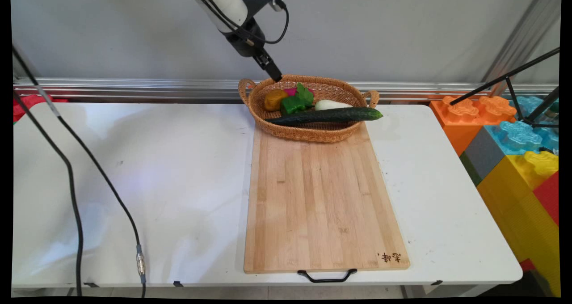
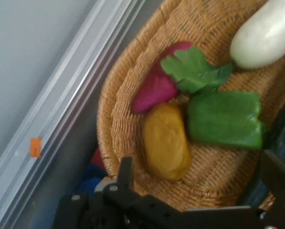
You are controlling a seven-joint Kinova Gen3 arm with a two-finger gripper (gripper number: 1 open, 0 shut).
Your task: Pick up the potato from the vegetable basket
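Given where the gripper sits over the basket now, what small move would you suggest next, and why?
Probably a short descent toward the yellow potato-like piece. The gripper hovers open above the basket's left end, its fingers short of that piece in the hand view. The green pepper lies close beside it, so going straight down seems safest.

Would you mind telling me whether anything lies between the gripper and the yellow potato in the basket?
Nothing visible does. The gripper hangs open above the wicker basket's left end, and the hand view shows the yellow potato uncovered right ahead of the fingers. The green pepper and magenta radish lie beside it, not over it.
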